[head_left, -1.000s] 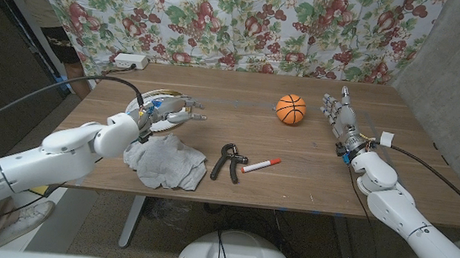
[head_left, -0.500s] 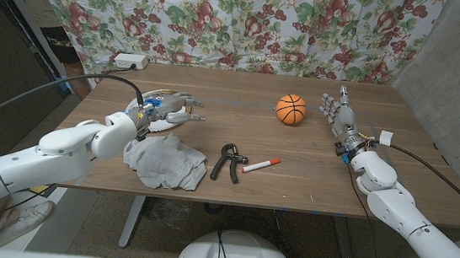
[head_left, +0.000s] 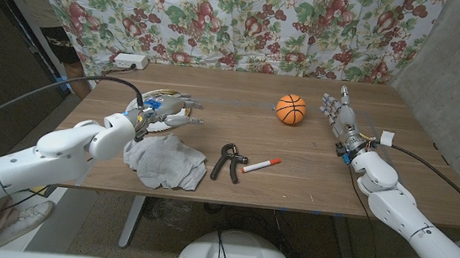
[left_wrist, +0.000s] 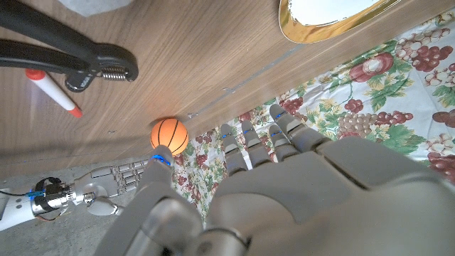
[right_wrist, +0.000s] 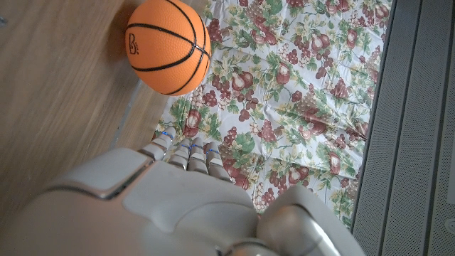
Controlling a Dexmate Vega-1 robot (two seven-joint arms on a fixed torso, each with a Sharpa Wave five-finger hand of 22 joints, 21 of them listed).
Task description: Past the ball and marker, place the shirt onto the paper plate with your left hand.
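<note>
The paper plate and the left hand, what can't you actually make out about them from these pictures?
- Paper plate, head view: mostly covered by the left hand; whether the hand touches it is unclear.
- Paper plate, left wrist view: cut off by the picture's edge.
- Shirt, head view: its left edge is hidden under the left forearm.

Left robot hand (head_left: pixel 167 108) hovers over the paper plate (head_left: pixel 150 99), fingers spread, holding nothing. Grey shirt (head_left: pixel 165 160) lies crumpled on the tabletop (head_left: pixel 311 166), beside a hand gripper (head_left: pixel 229 160), marker (head_left: pixel 261 165) and basketball (head_left: pixel 290 109). Right robot hand (head_left: pixel 340 114) stands open near the right edge.
</note>
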